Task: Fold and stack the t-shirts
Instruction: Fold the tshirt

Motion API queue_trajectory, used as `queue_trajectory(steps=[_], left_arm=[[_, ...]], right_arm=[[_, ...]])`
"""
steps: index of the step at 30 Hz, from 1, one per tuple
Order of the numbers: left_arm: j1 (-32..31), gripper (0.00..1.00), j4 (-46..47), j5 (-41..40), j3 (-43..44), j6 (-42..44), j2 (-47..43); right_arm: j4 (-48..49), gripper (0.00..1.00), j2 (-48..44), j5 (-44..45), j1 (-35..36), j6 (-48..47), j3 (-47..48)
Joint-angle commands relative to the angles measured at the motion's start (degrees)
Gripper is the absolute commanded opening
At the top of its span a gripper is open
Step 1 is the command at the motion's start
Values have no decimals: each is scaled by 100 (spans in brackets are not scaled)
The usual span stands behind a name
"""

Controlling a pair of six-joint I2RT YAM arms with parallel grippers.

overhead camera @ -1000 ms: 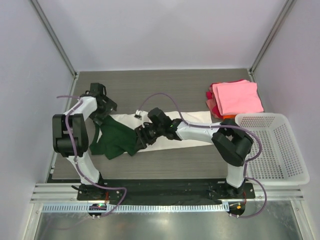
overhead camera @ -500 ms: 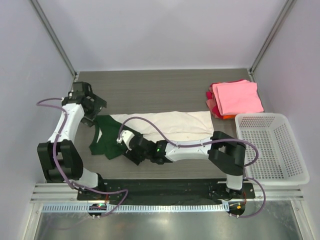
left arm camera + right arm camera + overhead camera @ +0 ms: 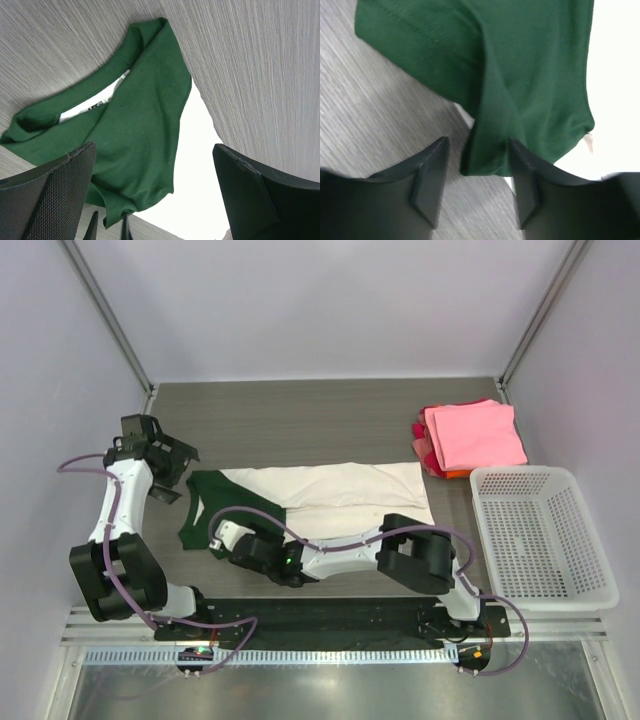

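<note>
Right end effector (image 3: 479, 150) open, straddling green sleeve (image 3: 530, 65) hem, 8 o'clock of shirt (image 3: 340, 485). Shallow pinch may slip, bunch cloth. Left end effector (image 3: 154, 147) open, empty.

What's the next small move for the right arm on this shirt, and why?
Probably close the right gripper. It stands open astride the hem of the green sleeve, so a pinch looks ready. The left gripper hangs open above the shirt, holding nothing.
</note>
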Motion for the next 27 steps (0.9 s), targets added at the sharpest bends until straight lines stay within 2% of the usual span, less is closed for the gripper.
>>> queue_trajectory(steps=[1, 3, 6, 7, 9, 15, 18, 22, 27], left_arm=[[59, 100, 45, 189, -21, 55, -55], [50, 100, 72, 171, -39, 47, -90], [50, 99, 89, 154, -57, 64, -117], [59, 100, 81, 145, -57, 73, -126], [50, 100, 89, 145, -74, 108, -152], [50, 100, 98, 118, -197, 249, -161], [41, 100, 133, 171, -268, 301, -161], [50, 99, 230, 285, -364, 380, -152], [50, 99, 204, 338, -408, 486, -213]], right_arm=[[128, 54, 40, 567, 71, -147, 292], [128, 49, 22, 603, 71, -147, 275], [154, 24, -83, 603, 53, -85, 240], [146, 9, -109, 559, 44, -42, 222], [128, 1, -214, 262, -43, 55, 213], [-135, 1, -715, -1055, -456, 512, -67], [-241, 1, -865, -2145, -921, 933, -147], [-267, 7, -831, -4417, -1842, 1469, -130], [-259, 10, -383, -5952, -2416, 1997, 151]])
